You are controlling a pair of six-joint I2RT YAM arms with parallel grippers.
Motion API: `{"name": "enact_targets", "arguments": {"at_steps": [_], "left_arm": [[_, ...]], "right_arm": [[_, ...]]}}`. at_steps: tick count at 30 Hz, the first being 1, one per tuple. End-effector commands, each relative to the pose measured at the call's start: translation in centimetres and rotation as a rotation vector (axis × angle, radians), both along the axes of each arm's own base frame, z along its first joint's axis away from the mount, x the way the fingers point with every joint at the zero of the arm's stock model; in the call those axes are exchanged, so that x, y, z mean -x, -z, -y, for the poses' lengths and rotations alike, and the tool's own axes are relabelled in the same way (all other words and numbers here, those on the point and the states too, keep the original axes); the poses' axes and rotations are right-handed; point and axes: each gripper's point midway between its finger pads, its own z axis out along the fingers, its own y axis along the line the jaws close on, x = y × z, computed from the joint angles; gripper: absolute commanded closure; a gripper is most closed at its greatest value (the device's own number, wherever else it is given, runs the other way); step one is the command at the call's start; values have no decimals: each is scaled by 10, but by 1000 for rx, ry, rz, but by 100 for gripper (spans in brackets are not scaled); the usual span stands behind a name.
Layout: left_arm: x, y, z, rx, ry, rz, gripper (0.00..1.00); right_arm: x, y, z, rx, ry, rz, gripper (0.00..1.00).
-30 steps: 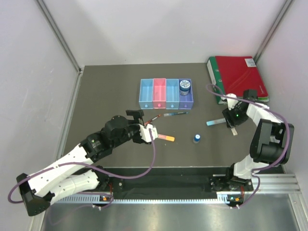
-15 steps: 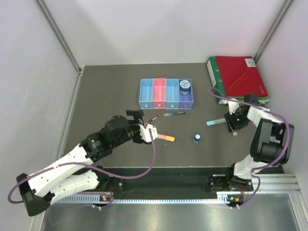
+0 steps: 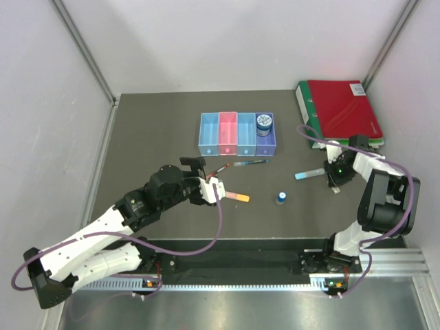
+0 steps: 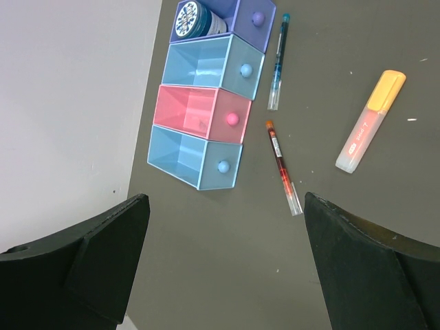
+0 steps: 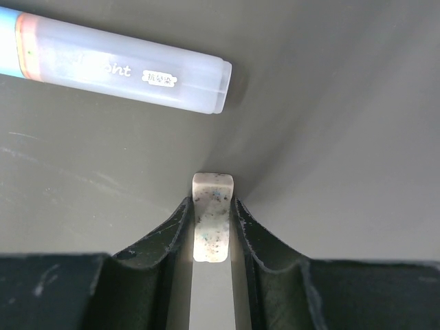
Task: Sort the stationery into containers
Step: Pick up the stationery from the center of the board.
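Note:
The four joined bins stand at mid-table, and the round blue jar sits in the purple bin. A red pen, a dark pen, a pink-orange bar and a tiny blue-capped bottle lie in front of them. My left gripper is open and empty, above the table near the red pen. My right gripper is down at the table, shut on the pale tag, right next to the light blue bar.
A red binder lies on a green binder at the far right corner, behind my right arm. Grey walls close in the table on the left, back and right.
My right gripper has shifted a little toward the near right, down over the pale tag. The left arm has not moved.

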Motion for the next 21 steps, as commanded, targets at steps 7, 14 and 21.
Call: {"name": "enact_targets", "arguments": {"at_steps": [7,14,21], "left_arm": [[-4,-32,2,77,-7,62,1],[-4,-32,3,89,-10,62,1],[-4,-33,1,84,-12,68,1]], "right_arm": [[-23,-79,3,17,-24,147,95],[-42,-124,-16,4,-69,228,95],[-72,-156,-73,1,-211,307,95]]}}
